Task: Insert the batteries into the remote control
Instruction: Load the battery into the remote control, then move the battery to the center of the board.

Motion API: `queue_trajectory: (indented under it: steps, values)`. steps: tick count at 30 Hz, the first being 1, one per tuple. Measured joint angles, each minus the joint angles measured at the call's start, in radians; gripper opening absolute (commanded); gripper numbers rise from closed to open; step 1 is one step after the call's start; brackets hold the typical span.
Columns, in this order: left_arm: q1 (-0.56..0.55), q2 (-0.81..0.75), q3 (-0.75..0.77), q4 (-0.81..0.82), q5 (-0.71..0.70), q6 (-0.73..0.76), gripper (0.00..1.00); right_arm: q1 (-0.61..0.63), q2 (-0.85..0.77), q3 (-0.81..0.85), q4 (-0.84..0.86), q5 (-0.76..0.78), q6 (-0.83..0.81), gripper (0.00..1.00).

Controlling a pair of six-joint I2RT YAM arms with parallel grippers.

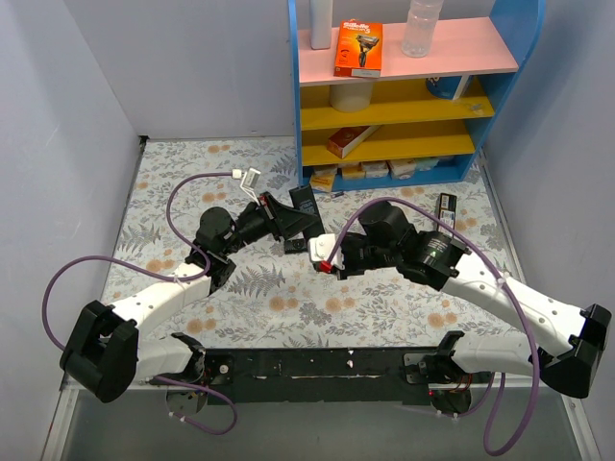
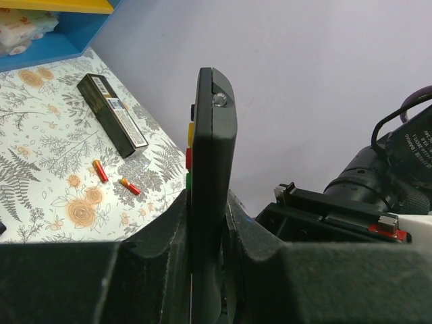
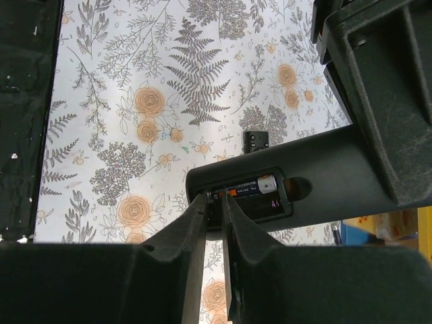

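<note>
My left gripper (image 1: 283, 219) (image 2: 206, 223) is shut on the remote control (image 1: 307, 213) (image 2: 212, 155) and holds it edge-on above the mat. Yellow, red and green buttons show on its side. In the right wrist view the remote control (image 3: 324, 169) shows its open battery bay, with one dark battery (image 3: 260, 185) lying in it, white plus end to the right. My right gripper (image 1: 322, 254) (image 3: 217, 201) is nearly closed, its tips against that battery's left end. Two red batteries (image 2: 100, 170) (image 2: 129, 186) lie on the floral mat.
A small black cover piece (image 3: 255, 140) lies on the mat under the remote. A flat black labelled block (image 1: 447, 206) (image 2: 111, 123) lies near the blue shelf (image 1: 485, 144), which holds boxes and a bottle. A white plug (image 1: 248, 178) sits on the purple cable at my left wrist. Grey walls stand on both sides.
</note>
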Motion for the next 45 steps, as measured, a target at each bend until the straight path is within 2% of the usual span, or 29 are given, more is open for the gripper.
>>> queue_trajectory:
  steps: [3,4,6,7,10,13,18,23,28,34,40,45]
  values:
    - [-0.002,-0.002,0.0,-0.02,-0.01,0.023,0.0,0.0,-0.006,0.0,0.003,-0.001,0.024,0.39]
    - [-0.003,-0.006,0.0,-0.028,-0.023,0.031,0.0,0.0,-0.01,0.0,0.001,-0.001,0.037,0.52]
    - [-0.005,-0.026,-0.016,-0.039,-0.059,0.052,0.0,0.0,-0.015,-0.001,0.006,0.004,0.072,0.66]
    - [-0.005,-0.04,-0.029,-0.048,-0.077,0.06,0.0,0.0,-0.019,-0.001,0.01,0.014,0.097,0.76]
    - [-0.006,-0.081,-0.091,-0.081,-0.147,0.085,0.0,0.0,-0.034,-0.001,0.04,0.065,0.168,0.91]
    - [-0.006,-0.113,-0.158,-0.147,-0.236,0.094,0.0,-0.01,-0.037,-0.001,0.086,0.157,0.267,0.96]
    - [-0.005,-0.167,-0.234,-0.277,-0.372,0.087,0.0,-0.091,-0.002,-0.012,0.159,0.262,0.42,0.96]
    - [0.0,-0.257,-0.281,-0.354,-0.437,0.08,0.0,-0.22,0.138,-0.029,0.242,0.378,0.566,0.97]
    - [0.0,-0.319,-0.286,-0.39,-0.443,0.082,0.0,-0.304,0.32,-0.05,0.324,0.478,0.687,0.94]
    - [0.0,-0.381,-0.286,-0.447,-0.436,0.086,0.0,-0.378,0.507,-0.054,0.486,0.512,0.806,0.91]
    - [0.0,-0.441,-0.284,-0.502,-0.415,0.09,0.0,-0.407,0.675,-0.037,0.666,0.519,0.864,0.9]
    - [0.0,-0.496,-0.284,-0.551,-0.409,0.09,0.0,-0.414,0.812,0.032,0.753,0.526,0.886,0.9]
